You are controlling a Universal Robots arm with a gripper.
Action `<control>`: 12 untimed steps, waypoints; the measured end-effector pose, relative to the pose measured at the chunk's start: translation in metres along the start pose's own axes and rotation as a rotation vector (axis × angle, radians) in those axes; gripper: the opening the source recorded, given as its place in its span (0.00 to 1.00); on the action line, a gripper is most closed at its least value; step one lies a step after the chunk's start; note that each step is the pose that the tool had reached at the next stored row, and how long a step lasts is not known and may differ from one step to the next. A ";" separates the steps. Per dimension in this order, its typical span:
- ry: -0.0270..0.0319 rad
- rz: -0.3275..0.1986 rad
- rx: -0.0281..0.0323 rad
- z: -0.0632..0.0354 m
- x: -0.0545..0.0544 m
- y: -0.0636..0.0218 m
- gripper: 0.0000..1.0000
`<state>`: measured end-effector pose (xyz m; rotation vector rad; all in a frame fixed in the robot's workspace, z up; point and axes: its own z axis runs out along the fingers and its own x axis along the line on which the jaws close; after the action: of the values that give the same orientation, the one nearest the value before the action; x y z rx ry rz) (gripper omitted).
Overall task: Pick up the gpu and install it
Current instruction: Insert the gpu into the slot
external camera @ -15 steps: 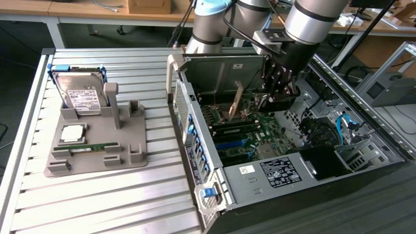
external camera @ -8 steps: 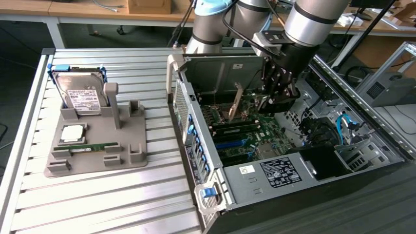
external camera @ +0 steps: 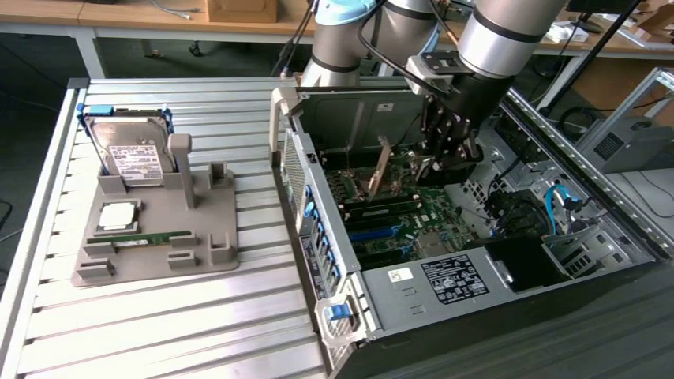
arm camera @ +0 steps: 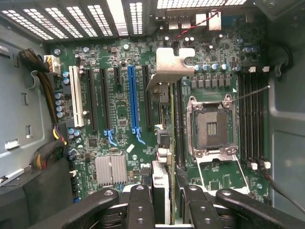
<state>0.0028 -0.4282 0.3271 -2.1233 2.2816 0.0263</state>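
The gpu point(arm camera: 163, 138) is a thin dark card seen edge-on, with a silvery metal bracket point(arm camera: 169, 67) at its far end. My gripper point(arm camera: 164, 210) is shut on it, one black finger point(arm camera: 139, 205) on each side. The card hangs upright over the green motherboard point(arm camera: 119, 119), between the blue slot point(arm camera: 134, 102) and the empty CPU socket point(arm camera: 211, 126). Whether its edge touches a slot I cannot tell. In the exterior view the gripper point(external camera: 437, 170) reaches down into the open computer case point(external camera: 316, 205), with the gpu point(external camera: 376, 170) standing beside it.
A grey holder point(external camera: 211, 253) on the ribbed table at the exterior view's left carries a silver hard drive point(external camera: 132, 154), a CPU chip point(external camera: 116, 217) and a green memory stick point(external camera: 147, 238). Case walls, a cable bundle point(arm camera: 47, 95) and memory slots point(arm camera: 252, 119) surround the card.
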 end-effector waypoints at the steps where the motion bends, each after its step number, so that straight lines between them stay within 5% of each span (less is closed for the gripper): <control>1: 0.0000 0.000 0.0000 0.0003 0.000 0.0001 0.30; 12: 0.0000 0.000 0.0000 0.0039 0.002 0.0021 0.30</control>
<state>0.0005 -0.4300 0.3231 -2.1233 2.2816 0.0262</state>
